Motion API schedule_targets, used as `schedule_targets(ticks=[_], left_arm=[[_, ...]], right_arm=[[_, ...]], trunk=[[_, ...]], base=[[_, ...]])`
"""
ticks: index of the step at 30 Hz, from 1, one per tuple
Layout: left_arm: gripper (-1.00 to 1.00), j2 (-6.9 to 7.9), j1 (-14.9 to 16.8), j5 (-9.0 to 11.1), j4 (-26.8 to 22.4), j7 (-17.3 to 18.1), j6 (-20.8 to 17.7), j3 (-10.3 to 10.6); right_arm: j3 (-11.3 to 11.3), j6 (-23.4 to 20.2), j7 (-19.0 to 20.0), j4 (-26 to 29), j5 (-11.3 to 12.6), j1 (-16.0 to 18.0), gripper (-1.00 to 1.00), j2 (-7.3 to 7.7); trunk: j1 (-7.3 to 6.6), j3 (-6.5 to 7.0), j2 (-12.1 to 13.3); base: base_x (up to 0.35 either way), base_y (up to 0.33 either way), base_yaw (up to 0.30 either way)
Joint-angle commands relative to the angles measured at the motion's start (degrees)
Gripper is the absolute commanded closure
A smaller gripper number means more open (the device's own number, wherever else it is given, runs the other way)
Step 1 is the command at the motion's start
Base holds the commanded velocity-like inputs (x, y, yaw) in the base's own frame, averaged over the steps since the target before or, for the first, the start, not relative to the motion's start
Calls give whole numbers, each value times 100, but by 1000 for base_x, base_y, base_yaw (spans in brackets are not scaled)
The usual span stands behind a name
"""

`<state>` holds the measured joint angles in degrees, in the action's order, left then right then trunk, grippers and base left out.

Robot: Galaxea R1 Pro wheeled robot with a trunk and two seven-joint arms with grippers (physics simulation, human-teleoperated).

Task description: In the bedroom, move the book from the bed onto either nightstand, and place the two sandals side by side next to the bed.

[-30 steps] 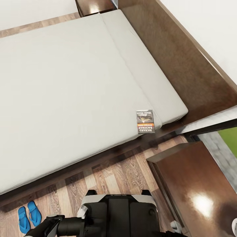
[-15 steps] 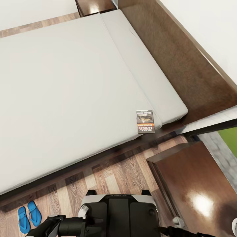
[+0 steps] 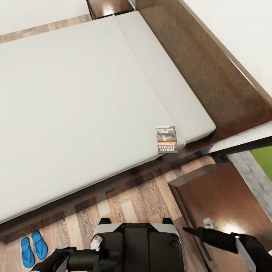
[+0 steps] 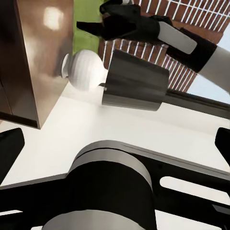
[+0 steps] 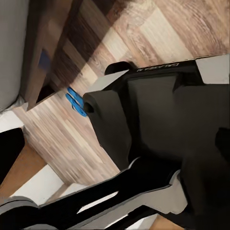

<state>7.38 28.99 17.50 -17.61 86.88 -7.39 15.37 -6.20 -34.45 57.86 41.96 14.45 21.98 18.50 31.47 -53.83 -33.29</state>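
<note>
The book lies flat on the near right corner of the bed, on the off-white mattress. Two blue sandals rest side by side on the wood floor by the bed's near edge, at the lower left; the right wrist view catches them as a small blue patch. One nightstand stands at the lower right and the other nightstand at the far top. My right gripper hovers over the near nightstand's front edge, open and empty. My left gripper is open and empty, low beside my trunk.
My own base sits on the plank floor between the bed and the near nightstand. A white round lamp base with a metallic shade stands on the near nightstand. The dark headboard runs along the right wall.
My right arm has swung up into the head view at the lower right, reaching leftward over the near nightstand. The book, sandals and camera have not moved.
</note>
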Motion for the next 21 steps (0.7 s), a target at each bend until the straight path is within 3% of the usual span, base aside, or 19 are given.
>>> schedule_targets(ticks=[1,2,7,12,15,16,19,21], left_arm=[[-100,7,1,43,-4,13,-61,45],[-100,7,1,43,-5,13,-61,45],[-100,8,1,43,-6,13,-61,45],[-100,9,1,42,-6,18,-56,45],[-100,8,1,41,-6,21,-58,45],[-100,8,1,42,-6,21,-61,45],[-100,9,1,43,-12,29,-79,38],[-100,9,1,43,-19,36,-93,25]], right_arm=[[-178,-231,2,231,19,-1,-100,-2],[-278,-320,1,341,18,-1,-100,-2],[-1327,-708,-46,1070,1,-1,-100,-11],[-1593,-719,-50,1198,2,-1,-100,-15],[-1927,-643,-69,1262,1,-1,-100,-30],[-2206,-557,-75,1284,-1,-3,-100,-41],[-2490,-478,-80,1291,1,-1,-100,-52],[-2564,-461,-81,1287,6,-1,-100,-55]], trunk=[[2,-4,-6],[2,-4,-6],[2,-4,-6],[2,-4,-6],[2,-4,-6],[2,-4,-6],[2,-4,-6],[2,-4,-6]], base=[[0,0,0],[0,0,0],[0,0,0],[0,0,0],[0,0,0],[0,0,0],[0,0,0],[0,0,0]])
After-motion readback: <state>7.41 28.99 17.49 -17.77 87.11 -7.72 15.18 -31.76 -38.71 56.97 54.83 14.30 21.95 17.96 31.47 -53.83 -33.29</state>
